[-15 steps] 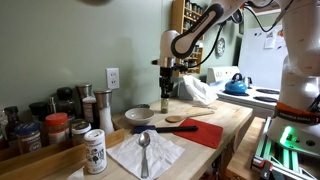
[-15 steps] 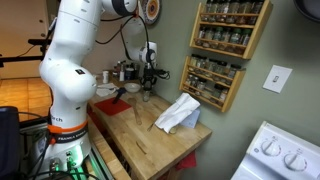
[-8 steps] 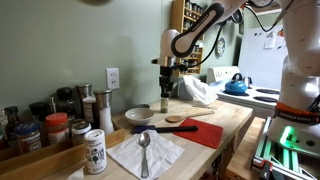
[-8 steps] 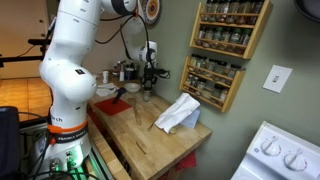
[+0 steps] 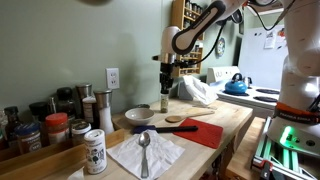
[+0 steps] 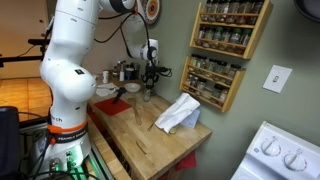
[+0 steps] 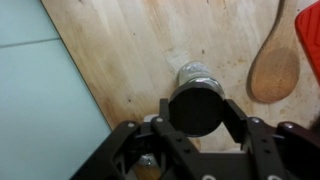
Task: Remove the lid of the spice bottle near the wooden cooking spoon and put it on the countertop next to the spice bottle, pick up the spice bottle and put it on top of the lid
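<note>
Gripper (image 7: 198, 120) hangs directly above the spice bottle (image 7: 192, 72). Its 2 fingers (image 7: 163, 112) are clamped on the lid (image 7: 197, 103), held above the bottle mouth. The bottle stands upright on the countertop (image 7: 120, 50). The wooden cooking spoon (image 7: 274, 70) lies just beside the bottle.

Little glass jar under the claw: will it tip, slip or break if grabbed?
The jar looks tall and slender, so it could tip over. Its glass is likely smooth, hence slippery and breakable if squeezed hard. With the lid apparently off, tilting it might spill its contents.
</note>
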